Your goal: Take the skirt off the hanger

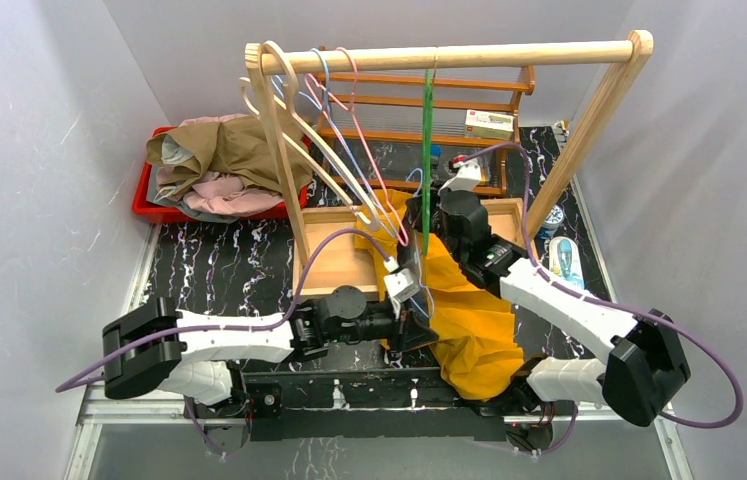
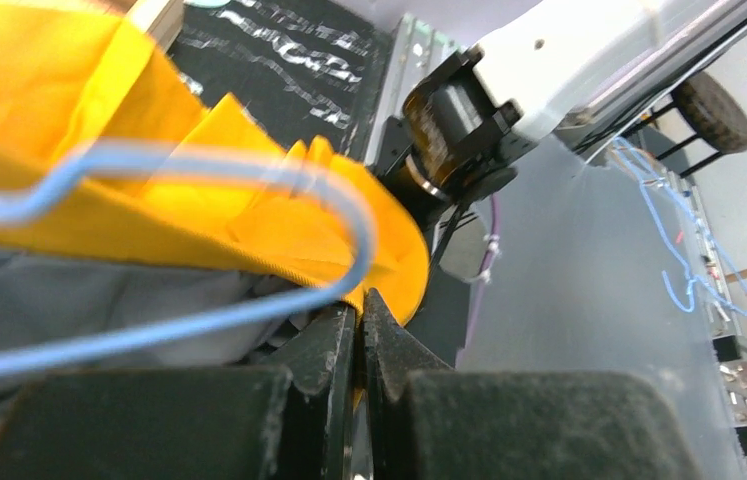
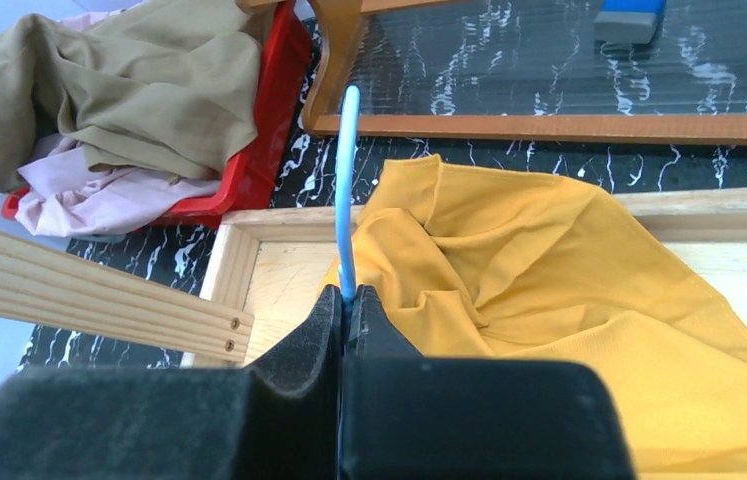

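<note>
The skirt (image 3: 549,290) hides little of the hanger (image 3: 348,180) from us; our left claw (image 2: 359,306) pinches the skirt's edge, and our right claw (image 3: 349,298) clamps the hanger.

One yellow skirt (image 1: 474,330), perhaps five hangers (image 1: 289,90), one red bin (image 1: 149,205), one wooden rack (image 1: 449,55)

Top external is mounted high behind the left arm (image 1: 229,340) and right arm (image 1: 569,310), angled down and forward; the table (image 1: 219,265) and rack (image 1: 449,56) are covered whole, from afar. Left wrist is set very close, its fingers (image 2: 321,350) at bottom centre, the right arm seen upper right. Right wrist is aimed down along its fingers (image 3: 319,335), close, with the red bin (image 3: 284,85) upper left. The skirt (image 1: 469,320) is shared by all three views; the bin by top and right wrist.
</note>
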Motion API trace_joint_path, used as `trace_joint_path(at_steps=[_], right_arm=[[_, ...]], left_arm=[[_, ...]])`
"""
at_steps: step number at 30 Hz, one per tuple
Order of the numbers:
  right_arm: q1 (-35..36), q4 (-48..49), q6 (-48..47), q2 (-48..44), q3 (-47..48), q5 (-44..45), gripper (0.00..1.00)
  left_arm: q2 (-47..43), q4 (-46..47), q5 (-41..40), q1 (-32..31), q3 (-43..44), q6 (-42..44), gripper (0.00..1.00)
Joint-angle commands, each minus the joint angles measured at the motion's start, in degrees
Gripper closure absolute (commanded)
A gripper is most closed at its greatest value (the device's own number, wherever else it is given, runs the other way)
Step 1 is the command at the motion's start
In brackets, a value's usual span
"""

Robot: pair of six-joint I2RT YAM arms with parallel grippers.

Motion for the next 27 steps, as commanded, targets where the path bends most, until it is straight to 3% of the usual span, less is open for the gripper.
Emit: trace_joint_path(at_steps=[1,7,11,16,21,27], right_arm=[[-1.02,-0.90,-7.39,-6.03,4.43,-3.26,1.00],[-1.92,-1.09,-16.96,-12.73,-2.00,-25.55,1.00],[-1.94,-3.03,-21.74,-15.18,-4.99,-39.05,1.00],[-1.93,-6.48,-22.41,-15.86,-6.76,-42.87,1.00],[-1.94,-12.05,-21.57,-15.87,-3.76,-44.42,1.00],[-1.95,-27.09,-24.74,-16.94,2.12,-46.30,1.00]], left_arm=[[-6.26,-1.95,-8.28,-0.51,-5.22,3.18,1.00],[-12.25,-8.98,-14.97,0.16,-8.65,8.52,0.99],[-15.56,-11.84,-20.24,0.89,-11.25,6.07,0.47],[-18.65,-13.73,-25.31,1.82,-14.53,1.30,0.22],[-22.77,-22.77,-31.59,3.81,-13.90,-2.84,0.14],[-29.76,-31.79,-28.84,11.84,-14.61,-7.48,0.12]])
